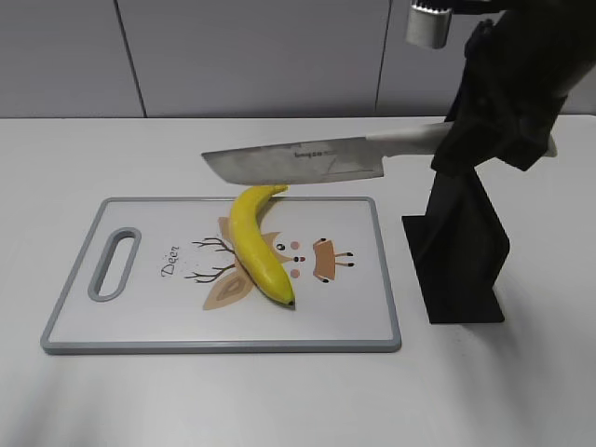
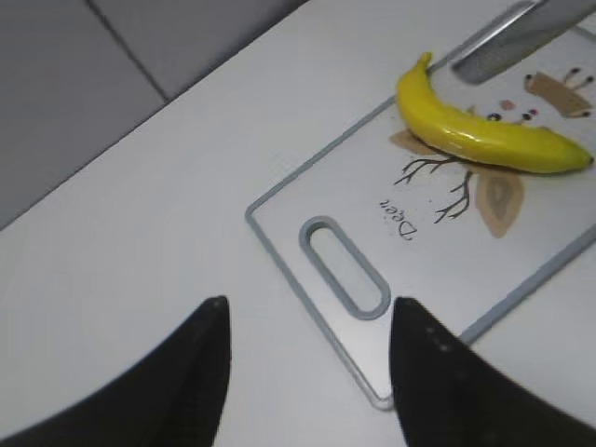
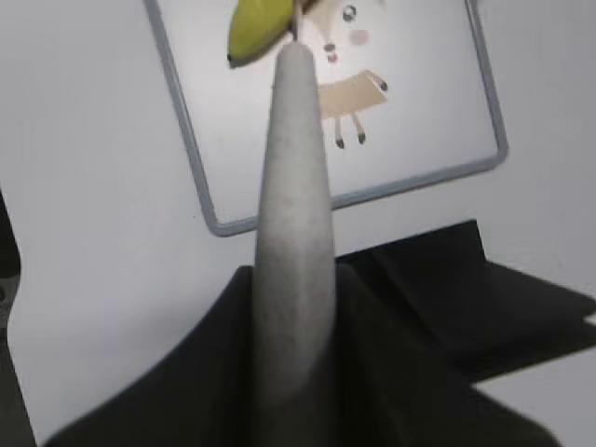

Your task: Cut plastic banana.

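The yellow plastic banana (image 1: 257, 244) lies whole on the white cutting board (image 1: 140, 317), stem end at the board's far edge. It also shows in the left wrist view (image 2: 475, 135) and partly in the right wrist view (image 3: 256, 28). My right gripper (image 1: 484, 140) is shut on the grey handle (image 3: 294, 223) of a cleaver knife (image 1: 298, 163), held level in the air above and behind the banana's stem end. My left gripper (image 2: 307, 321) is open and empty, above the table near the board's handle-slot corner (image 2: 345, 265).
A black knife stand (image 1: 461, 251) sits on the table right of the board, below my right arm; it shows in the right wrist view (image 3: 466, 279). The white table runs to a grey panelled wall behind.
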You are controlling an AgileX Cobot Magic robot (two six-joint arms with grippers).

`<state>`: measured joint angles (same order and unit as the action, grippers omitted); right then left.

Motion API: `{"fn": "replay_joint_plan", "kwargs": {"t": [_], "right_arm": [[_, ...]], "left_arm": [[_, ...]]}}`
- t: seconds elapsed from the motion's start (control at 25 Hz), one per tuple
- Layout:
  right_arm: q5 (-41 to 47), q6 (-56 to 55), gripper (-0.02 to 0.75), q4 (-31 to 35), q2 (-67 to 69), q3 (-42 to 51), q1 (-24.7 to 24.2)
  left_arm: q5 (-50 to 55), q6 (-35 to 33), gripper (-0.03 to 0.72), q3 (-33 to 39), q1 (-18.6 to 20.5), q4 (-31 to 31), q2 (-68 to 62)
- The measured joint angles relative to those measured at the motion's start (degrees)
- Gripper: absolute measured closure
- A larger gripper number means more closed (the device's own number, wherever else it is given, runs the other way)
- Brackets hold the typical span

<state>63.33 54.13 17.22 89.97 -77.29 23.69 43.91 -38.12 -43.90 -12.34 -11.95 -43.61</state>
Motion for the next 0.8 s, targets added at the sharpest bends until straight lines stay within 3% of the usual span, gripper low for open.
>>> {"fn": "replay_joint_plan", "kwargs": {"t": [0.36, 0.64, 0.8], "right_arm": [[3.6, 11.3, 0.559, 11.1, 8.5, -8.5, -1.4], [3.9, 15.3, 0.559, 12.8, 12.8, -12.0, -1.6], [3.1, 16.0, 0.559, 13.3, 14.1, -13.2, -1.6]], "left_arm": [[0.3, -24.9, 0.154, -14.7, -5.6, -10.1, -20.8], [4.7, -36.6, 0.154, -23.9, -10.0, -11.2, -36.6], [6.1, -39.1, 0.154, -27.6, -10.9, -11.2, -43.5]]}}
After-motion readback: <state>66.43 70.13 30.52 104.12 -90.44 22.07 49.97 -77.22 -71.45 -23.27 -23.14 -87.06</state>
